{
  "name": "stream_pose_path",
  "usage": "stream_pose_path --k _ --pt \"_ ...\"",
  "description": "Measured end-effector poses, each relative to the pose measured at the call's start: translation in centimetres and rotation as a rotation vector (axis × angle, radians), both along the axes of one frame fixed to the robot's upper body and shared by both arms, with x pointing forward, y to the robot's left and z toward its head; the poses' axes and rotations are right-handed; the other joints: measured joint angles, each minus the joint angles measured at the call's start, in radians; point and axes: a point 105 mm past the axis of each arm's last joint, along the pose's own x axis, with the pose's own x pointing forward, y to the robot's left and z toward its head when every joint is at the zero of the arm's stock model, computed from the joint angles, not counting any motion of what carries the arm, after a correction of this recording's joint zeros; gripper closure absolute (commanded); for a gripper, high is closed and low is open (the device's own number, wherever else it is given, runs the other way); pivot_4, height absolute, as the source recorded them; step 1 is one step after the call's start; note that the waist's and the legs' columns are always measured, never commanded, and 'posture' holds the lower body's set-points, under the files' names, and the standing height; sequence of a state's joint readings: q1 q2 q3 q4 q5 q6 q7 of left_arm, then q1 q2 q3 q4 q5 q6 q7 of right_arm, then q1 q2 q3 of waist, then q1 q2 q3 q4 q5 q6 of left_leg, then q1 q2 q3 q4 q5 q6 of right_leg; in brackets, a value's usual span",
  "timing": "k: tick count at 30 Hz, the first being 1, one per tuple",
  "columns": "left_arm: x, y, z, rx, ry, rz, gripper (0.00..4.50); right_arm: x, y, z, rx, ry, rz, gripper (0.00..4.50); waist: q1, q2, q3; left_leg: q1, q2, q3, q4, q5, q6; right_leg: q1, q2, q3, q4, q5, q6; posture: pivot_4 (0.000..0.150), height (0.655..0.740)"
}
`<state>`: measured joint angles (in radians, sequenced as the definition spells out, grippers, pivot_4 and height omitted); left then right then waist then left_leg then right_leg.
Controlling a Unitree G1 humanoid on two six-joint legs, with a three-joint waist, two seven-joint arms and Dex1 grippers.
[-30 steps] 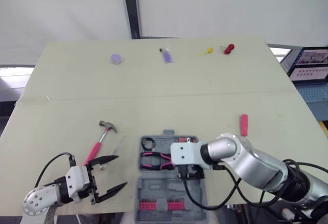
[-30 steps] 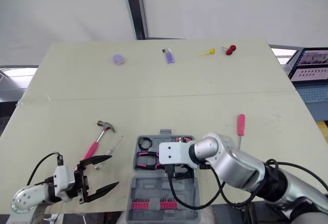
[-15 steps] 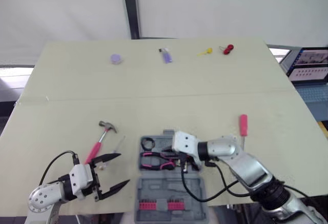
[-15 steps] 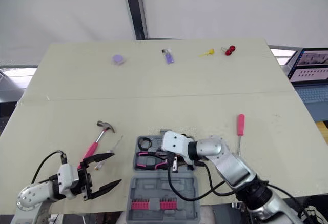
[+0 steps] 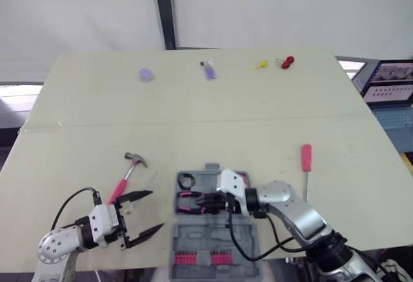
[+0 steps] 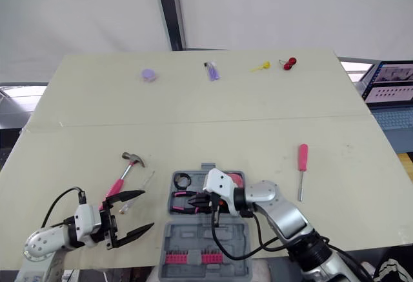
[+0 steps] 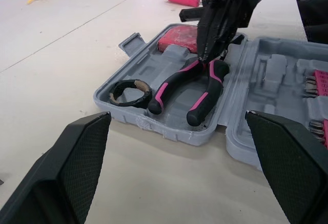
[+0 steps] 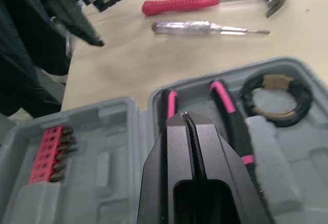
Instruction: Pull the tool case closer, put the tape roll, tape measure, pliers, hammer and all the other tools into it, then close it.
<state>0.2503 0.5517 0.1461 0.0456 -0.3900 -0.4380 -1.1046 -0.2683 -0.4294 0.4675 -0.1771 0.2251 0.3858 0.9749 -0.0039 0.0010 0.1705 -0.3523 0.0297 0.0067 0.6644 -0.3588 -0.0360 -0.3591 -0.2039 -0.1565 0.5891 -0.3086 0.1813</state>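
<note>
Rigid and head-heavy, the hammer (image 5: 128, 175) lies on the bench (image 5: 193, 108) left of the tool case (image 5: 193, 246), best gripped high on its pink handle by the wide left tool (image 5: 155, 210); the right tool (image 8: 185, 117) is pinched empty.

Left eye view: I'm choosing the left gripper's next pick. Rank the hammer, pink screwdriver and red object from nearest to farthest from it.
1. The hammer, just ahead of the left gripper, on the left.
2. The pink screwdriver, over on the right.
3. The red object, near the back edge, right of centre.
</note>
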Motion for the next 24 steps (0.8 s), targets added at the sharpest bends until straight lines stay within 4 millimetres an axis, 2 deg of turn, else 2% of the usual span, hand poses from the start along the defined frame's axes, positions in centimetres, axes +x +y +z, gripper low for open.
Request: stream_pose_path --k 4,8,24 --pt "0.0 0.0 0.0 0.001 -0.003 -0.001 0.0 -0.1 0.1 -0.3 -0.012 0.005 0.002 4.44 0.0 0.0 0.0 0.0 0.0 0.0 0.0 0.0 0.0 0.0 0.0 0.0 0.0 0.0 0.0 0.15 0.74" --pt "0.1 0.0 0.0 0.001 -0.004 0.005 0.0 0.0 -0.1 -1.5 -0.054 0.028 -0.004 4.44 0.0 0.0 0.0 0.0 0.0 0.0 0.0 0.0 0.0 0.0 0.0 0.0 0.0 0.0 0.0 0.15 0.74" --pt "0.6 -1.2 1.7 -0.016 -0.029 0.021 0.0 0.0 0.3 -2.5 -0.164 -0.037 0.071 4.44 0.0 0.001 -0.007 0.001 0.0 0.0 0.0 0.0 0.0 0.001 0.0 0.0 0.0 0.0 0.0 0.15 0.74"
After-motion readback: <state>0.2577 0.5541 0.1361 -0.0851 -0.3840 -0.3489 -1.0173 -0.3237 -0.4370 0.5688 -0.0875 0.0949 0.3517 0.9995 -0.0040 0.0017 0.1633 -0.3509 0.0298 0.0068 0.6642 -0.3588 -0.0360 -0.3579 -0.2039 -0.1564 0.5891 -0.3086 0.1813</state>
